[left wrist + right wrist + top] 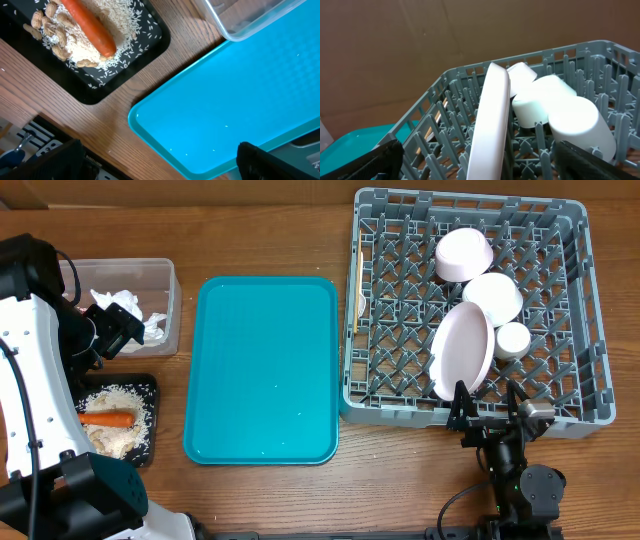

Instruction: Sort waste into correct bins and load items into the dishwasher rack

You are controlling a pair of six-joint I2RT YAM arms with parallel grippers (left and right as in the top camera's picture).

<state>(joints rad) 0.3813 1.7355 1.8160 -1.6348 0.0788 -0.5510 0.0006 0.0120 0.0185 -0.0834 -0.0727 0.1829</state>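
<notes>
The grey dishwasher rack (570, 310) holds a white plate (462, 350) on edge, a pink bowl (464, 255), a white bowl (492, 295), a small cup (512, 340) and chopsticks (354, 290) along its left wall. White napkins (125, 305) lie in the clear tub (165, 280). An orange carrot (108, 419) rests on rice (125, 435) in the black tray (150, 395). My left gripper (110, 328) hangs open and empty over the tub and tray. My right gripper (490, 405) stands open at the rack's near wall, facing the plate's edge (492, 125).
A teal serving tray (265, 370) lies between the bins and the rack. In the left wrist view its corner (145, 125) sits close to the black tray (115, 75), with peanuts (50, 30) beside the carrot (90, 25). A brown cardboard wall (420, 45) rises behind the rack.
</notes>
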